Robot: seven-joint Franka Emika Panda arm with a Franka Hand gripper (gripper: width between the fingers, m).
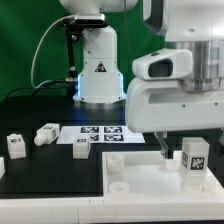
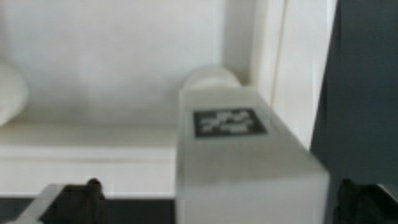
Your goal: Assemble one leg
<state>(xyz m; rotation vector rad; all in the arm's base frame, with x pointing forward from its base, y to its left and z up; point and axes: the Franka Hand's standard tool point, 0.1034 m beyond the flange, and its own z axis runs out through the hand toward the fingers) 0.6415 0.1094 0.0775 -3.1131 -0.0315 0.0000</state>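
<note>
A white leg [image 1: 195, 163] with a black-and-white tag stands upright on the large white panel [image 1: 140, 178], near the panel's corner on the exterior view's right. My gripper [image 1: 187, 158] hangs over it, open, with the leg between the fingers. In the wrist view the leg [image 2: 240, 150] sits between the dark fingertips [image 2: 79, 202]. There is a clear gap on one side, and the leg is close to the other finger. My gripper [image 2: 222, 205] does not clamp it. I cannot tell whether the leg's lower end sits in a socket.
Three more white legs [image 1: 15, 146] [image 1: 46, 133] [image 1: 82, 149] lie on the black table at the exterior view's left. The marker board [image 1: 100, 132] lies in front of the robot base [image 1: 100, 70]. The panel has round corner sockets [image 1: 118, 185].
</note>
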